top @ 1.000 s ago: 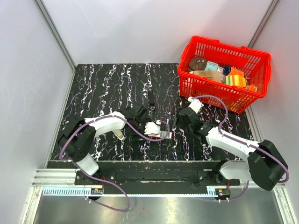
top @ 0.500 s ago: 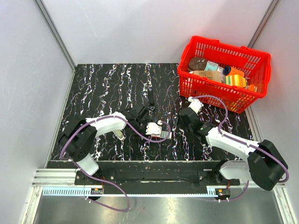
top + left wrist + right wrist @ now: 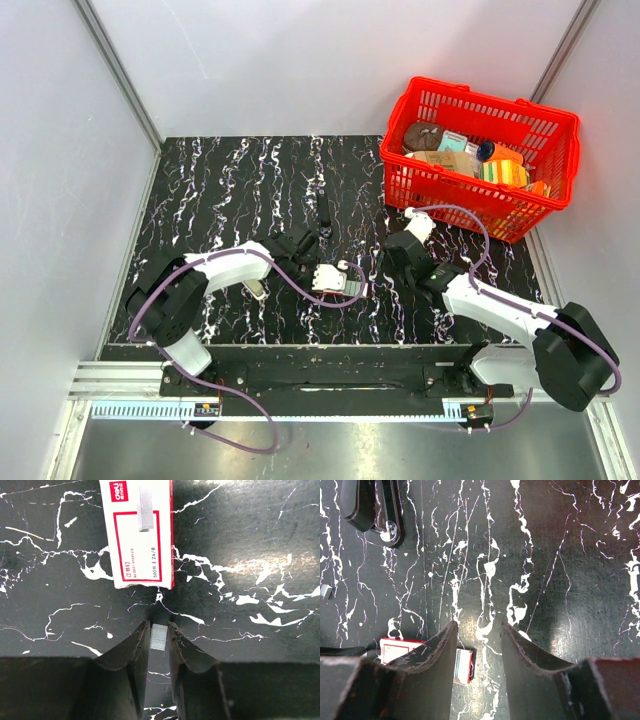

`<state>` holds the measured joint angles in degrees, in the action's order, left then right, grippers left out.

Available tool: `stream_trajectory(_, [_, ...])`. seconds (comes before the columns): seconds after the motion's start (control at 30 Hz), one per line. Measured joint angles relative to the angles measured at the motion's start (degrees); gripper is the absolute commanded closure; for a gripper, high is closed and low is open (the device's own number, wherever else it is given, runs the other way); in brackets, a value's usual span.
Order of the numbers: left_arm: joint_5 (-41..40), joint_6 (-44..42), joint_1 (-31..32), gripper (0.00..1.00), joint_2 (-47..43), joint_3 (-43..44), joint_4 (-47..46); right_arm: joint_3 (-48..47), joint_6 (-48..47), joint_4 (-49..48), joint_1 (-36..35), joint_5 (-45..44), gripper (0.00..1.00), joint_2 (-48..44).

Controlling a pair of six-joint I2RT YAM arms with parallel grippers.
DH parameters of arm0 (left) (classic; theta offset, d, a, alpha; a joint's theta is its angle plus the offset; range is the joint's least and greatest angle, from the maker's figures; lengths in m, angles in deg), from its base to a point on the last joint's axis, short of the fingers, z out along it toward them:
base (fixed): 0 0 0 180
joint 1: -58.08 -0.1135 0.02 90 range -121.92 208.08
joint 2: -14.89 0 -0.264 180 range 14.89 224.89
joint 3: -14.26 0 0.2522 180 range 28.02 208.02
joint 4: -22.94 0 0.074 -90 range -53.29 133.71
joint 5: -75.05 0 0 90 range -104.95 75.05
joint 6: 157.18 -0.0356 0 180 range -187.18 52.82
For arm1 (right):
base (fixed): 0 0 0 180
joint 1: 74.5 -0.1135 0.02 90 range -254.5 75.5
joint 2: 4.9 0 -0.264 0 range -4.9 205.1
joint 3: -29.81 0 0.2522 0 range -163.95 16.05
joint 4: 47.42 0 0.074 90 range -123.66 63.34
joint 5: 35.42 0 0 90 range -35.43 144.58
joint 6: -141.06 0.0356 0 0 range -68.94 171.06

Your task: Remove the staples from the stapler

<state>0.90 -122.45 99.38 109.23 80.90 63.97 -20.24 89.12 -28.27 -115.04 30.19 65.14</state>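
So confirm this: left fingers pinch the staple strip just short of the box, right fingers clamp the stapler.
Wrong: the right fingers stand open and empty, the stapler lying apart, as the right wrist view shows. The left fingers do pinch the strip just short of the box.

a staple strip [image 3: 158, 637] is laid on top of the box [image 3: 142, 545]; the stapler [image 3: 323, 212] is set behind, the basket [image 3: 447, 192] far right.

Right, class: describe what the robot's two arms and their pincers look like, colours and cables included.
The left arm and right arm have white links between bulky black joints, with a purple cable looping along each. The left pincer and right pincer each have two dark, curved, tapering fingers.
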Motion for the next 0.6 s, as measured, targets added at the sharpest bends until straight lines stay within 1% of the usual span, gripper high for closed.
stream_trajectory(0.1, [-0.3, 0.0, 0.0, 0.71, 0.0, 0.0, 0.0, 0.0, 0.0, 0.0, 0.0, 0.0, 0.56, -0.2])
stream_trajectory(0.27, [-1.2, 0.3, 0.0, 0.59, -0.1, 0.0, -0.5, 0.0, 0.2, 0.0, 0.0, 0.0, 0.57, -0.3])
stream_trajectory(0.37, [-2.2, 0.2, 0.0, 0.57, -0.2, 0.0, -0.8, 0.0, 0.4, 0.0, 0.0, 0.0, 0.58, -0.4])
stream_trajectory(0.47, [-2.5, 0.2, 0.0, 0.60, -0.3, -0.2, -1.0, 0.0, 0.4, 0.0, 0.0, 0.0, 0.60, -0.6])
stream_trajectory(0.6, [-2.7, 0.3, 0.0, 0.71, -0.5, -0.5, -0.9, 0.0, 0.5, 0.1, 0.0, 0.0, 0.62, -0.6])
